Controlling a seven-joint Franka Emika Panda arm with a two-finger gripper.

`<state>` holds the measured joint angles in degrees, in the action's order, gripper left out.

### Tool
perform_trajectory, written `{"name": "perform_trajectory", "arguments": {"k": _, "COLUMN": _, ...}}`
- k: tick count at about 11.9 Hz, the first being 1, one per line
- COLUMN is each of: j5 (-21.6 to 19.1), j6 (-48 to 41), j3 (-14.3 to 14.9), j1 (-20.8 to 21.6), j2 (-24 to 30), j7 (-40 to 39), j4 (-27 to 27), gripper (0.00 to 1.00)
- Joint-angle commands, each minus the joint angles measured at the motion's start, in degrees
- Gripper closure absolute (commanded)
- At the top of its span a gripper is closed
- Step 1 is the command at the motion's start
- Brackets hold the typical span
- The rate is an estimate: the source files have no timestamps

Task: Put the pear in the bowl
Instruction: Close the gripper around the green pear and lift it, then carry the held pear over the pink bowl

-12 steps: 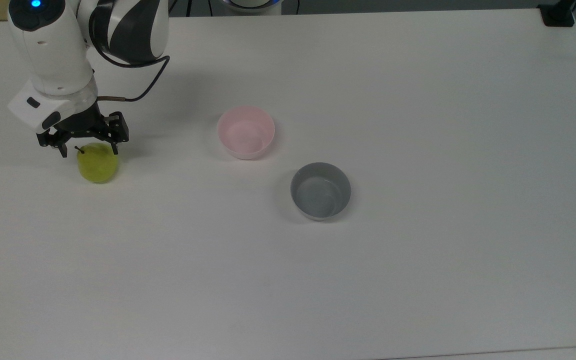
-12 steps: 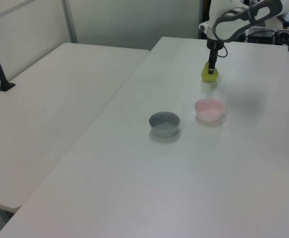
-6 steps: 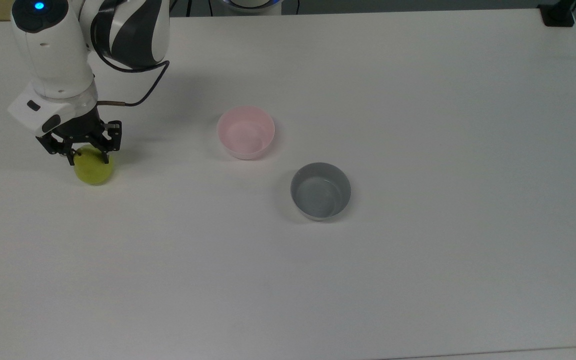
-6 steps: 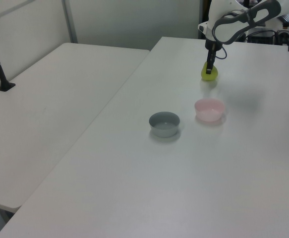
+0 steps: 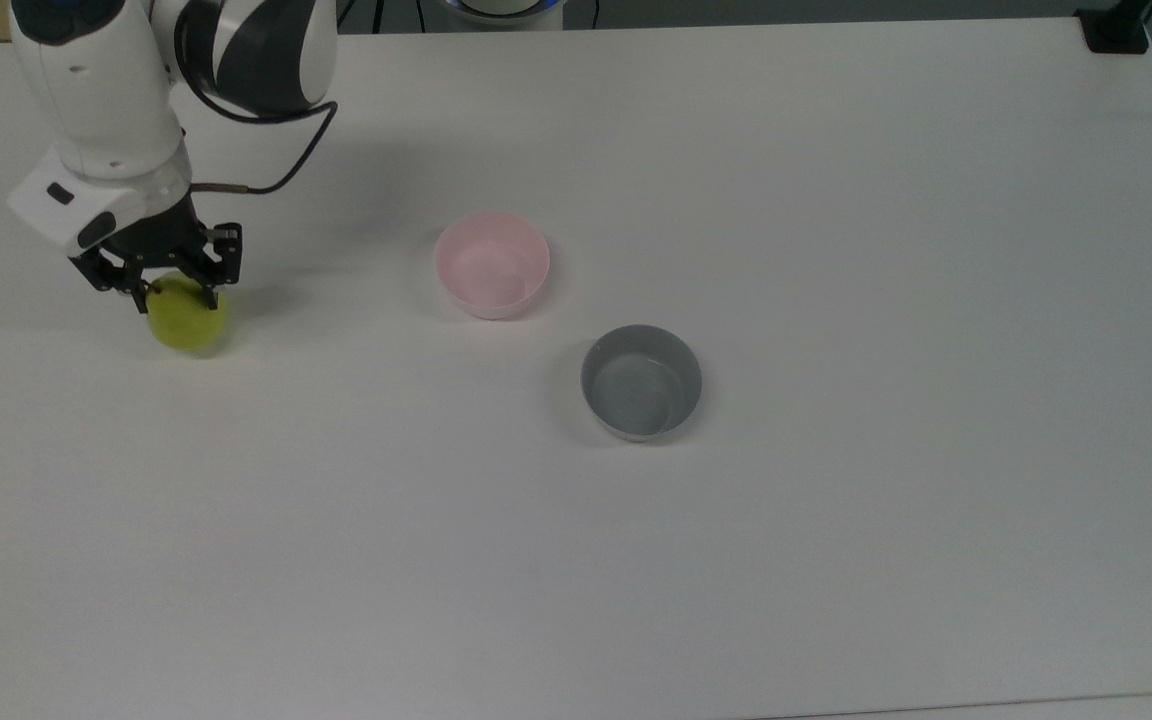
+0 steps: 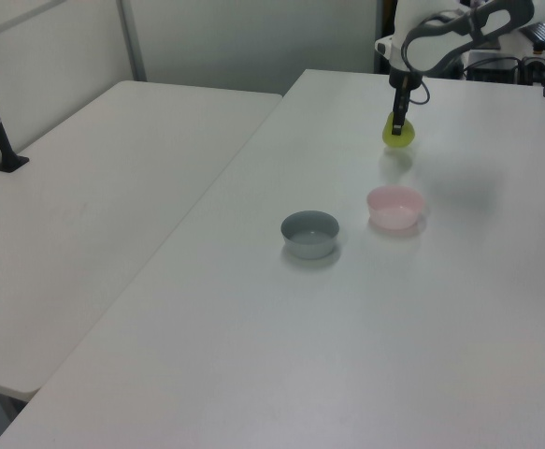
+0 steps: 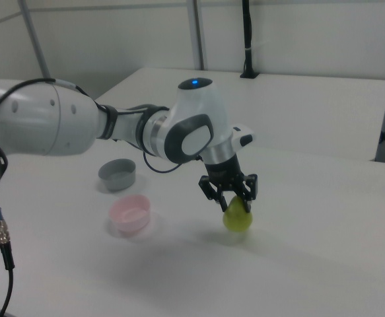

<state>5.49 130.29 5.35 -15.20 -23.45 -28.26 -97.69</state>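
Presently, step in hand: the lift after the grasp, judged from how the fruit hangs off the tabletop.
Gripper (image 5: 173, 290): pointing straight down at the top view's far left, its two black fingers clenched on the upper part of the pear.
Pear (image 5: 186, 322): yellow-green, held by its top; in the right view (image 7: 236, 216) it hangs below the fingers with a soft shadow on the table underneath, so it looks raised a little, not resting.
Pear in the left view (image 6: 400, 137): a small green shape under the arm's tip, with a faint shadow apart from it on the surface.
Bowl (image 5: 492, 264): pale pink, open side up, nothing in it, well apart from the pear toward the top view's right.
Grey bowl (image 5: 641, 381): the same kind of shape, further toward the top view's right and nearer the camera; not the target.
Table (image 5: 836, 250): white and flat, with nothing standing between the pear and the pink bowl.
Next move calls for: carrying the fruit sideways toward the top view's right at a height above the pink rim, stopping over its hollow, lowering, then letting go.
Risk: the grip sits high on a rounded top, so the pear could slip or swing during travel.
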Motion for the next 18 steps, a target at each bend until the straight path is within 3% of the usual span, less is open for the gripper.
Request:
{"name": "perform_trajectory", "arguments": {"k": 1, "j5": -0.13, "j6": -7.3, "j3": 0.1, "j1": 1.31, "j2": 6.73, "j7": -0.49, "j4": -1.27, "gripper": 1.0}}
{"name": "perform_trajectory", "arguments": {"k": 5, "j5": -3.63, "j6": -18.99, "j3": -0.16, "j1": 5.17, "j2": 15.61, "j7": 0.04, "j4": -1.01, "gripper": 1.0}}
{"name": "perform_trajectory", "arguments": {"k": 6, "j5": -5.47, "j6": -21.89, "j3": -0.07, "j1": 6.66, "j2": 17.89, "j7": 1.87, "j4": -0.92, "gripper": 1.0}}
{"name": "perform_trajectory", "arguments": {"k": 9, "j5": -5.93, "j6": -27.27, "j3": -0.25, "j1": 12.89, "j2": 20.37, "j7": 12.84, "j4": -0.57, "gripper": 1.0}}
{"name": "perform_trajectory", "arguments": {"k": 10, "j5": -5.93, "j6": -27.63, "j3": -0.34, "j1": 15.26, "j2": 20.29, "j7": 16.79, "j4": -0.66, "gripper": 1.0}}
{"name": "perform_trajectory", "arguments": {"k": 12, "j5": -5.76, "j6": -27.2, "j3": -4.27, "j1": 15.81, "j2": 19.76, "j7": 22.52, "j4": -1.62, "gripper": 1.0}}
{"name": "perform_trajectory", "arguments": {"k": 15, "j5": -4.53, "j6": -23.09, "j3": -8.33, "j1": 15.81, "j2": 19.5, "j7": 24.74, "j4": -6.96, "gripper": 1.0}}
{"name": "perform_trajectory", "arguments": {"k": 18, "j5": 0.38, "j6": -15.61, "j3": -10.09, "j1": 15.99, "j2": 17.13, "j7": 28.07, "j4": -12.33, "gripper": 1.0}}
